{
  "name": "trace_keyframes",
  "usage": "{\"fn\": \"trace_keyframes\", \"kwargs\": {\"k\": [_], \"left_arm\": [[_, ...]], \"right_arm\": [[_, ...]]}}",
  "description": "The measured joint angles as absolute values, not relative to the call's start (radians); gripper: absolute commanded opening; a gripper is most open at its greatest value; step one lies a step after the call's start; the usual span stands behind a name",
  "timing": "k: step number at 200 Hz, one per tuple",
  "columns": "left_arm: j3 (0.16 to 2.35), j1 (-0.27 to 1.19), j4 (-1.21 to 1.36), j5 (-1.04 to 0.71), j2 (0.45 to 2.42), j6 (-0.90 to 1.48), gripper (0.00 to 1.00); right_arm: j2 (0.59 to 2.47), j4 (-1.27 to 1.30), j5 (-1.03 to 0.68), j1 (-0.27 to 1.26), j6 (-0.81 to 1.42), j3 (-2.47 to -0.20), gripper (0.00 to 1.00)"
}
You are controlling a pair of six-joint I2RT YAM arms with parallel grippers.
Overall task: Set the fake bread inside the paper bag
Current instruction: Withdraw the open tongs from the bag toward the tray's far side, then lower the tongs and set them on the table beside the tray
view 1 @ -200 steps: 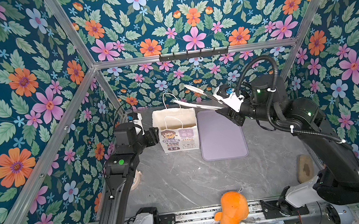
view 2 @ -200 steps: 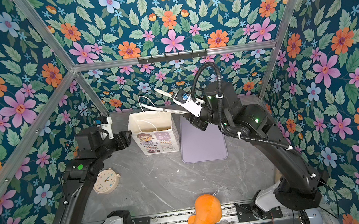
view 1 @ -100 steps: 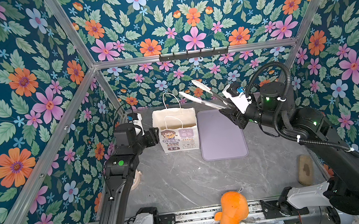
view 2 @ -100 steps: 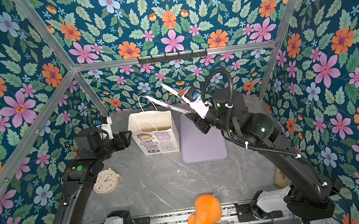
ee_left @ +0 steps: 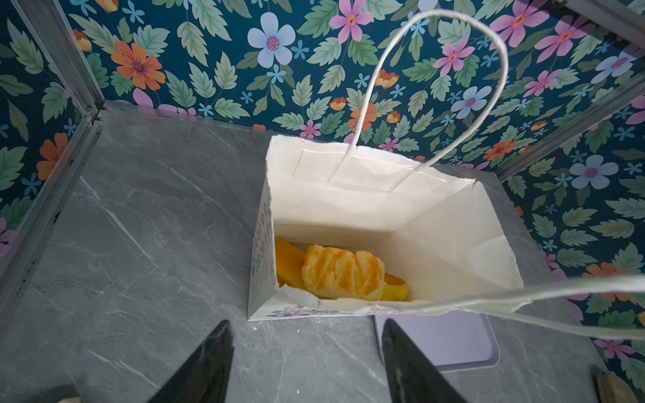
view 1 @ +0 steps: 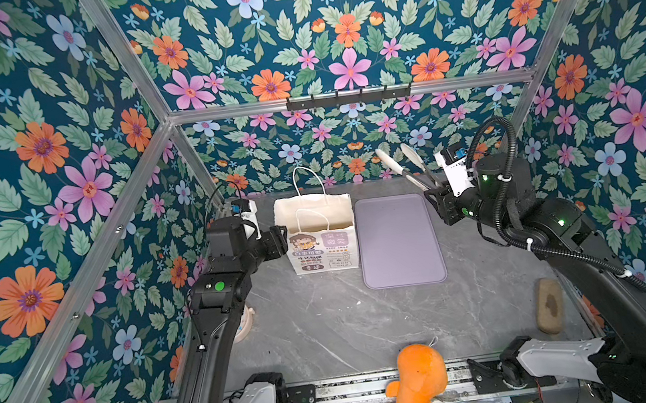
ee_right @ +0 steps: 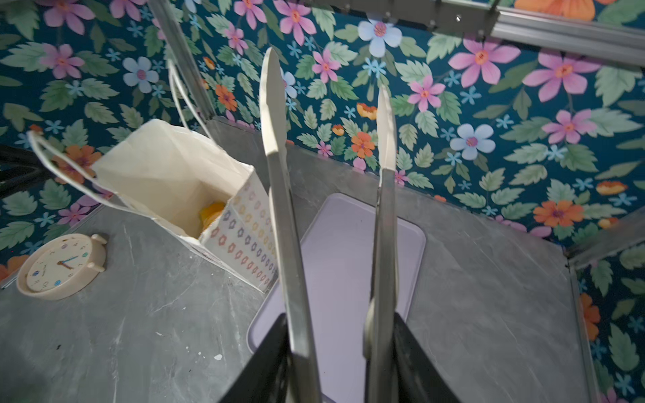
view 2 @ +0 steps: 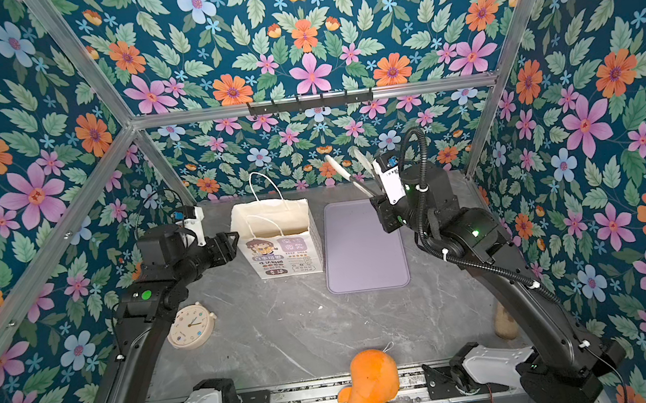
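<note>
Fake bread (ee_left: 343, 275) lies inside the paper bag (view 1: 323, 248) at the worktop's (view 1: 328, 327) 11 o'clock, so the right tool (view 1: 436, 197), pinching empty tongs (ee_right: 279, 209), should back toward 3 o'clock clear of the bag while the spread left tool (view 1: 279, 239) waits at the bag's 9 o'clock.

A flat lilac rectangular tray (view 1: 399, 239) with rounded corners is laid on the grey marble-patterned tabletop (view 1: 328, 327). A round cream alarm clock (view 2: 191, 326) is seen lying face up near the left wall. An orange plush toy (view 1: 419, 383) is propped at the front edge. A tan oblong block (view 1: 548, 304) is set by the right wall. Metal tongs with cream tips (ee_right: 282, 209) are raised near the tray's far end, arms apart.
</note>
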State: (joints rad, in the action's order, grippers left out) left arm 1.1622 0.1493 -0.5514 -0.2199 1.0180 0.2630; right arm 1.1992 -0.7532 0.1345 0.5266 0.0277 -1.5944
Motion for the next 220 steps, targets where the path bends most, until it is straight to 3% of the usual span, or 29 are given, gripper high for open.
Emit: {"fn": "trace_keyframes", "kwargs": {"k": [113, 220], "left_arm": [[1.164, 0.149, -0.501, -0.187, 0.984, 0.263, 0.69], [1.037, 0.117, -0.37, 0.24, 0.901, 0.234, 0.78]], "right_arm": [[1.258, -0.722, 0.23, 0.319, 0.176, -1.261, 0.43], [1.42, -0.622, 0.211, 0.201, 0.236, -1.113, 0.42]]}}
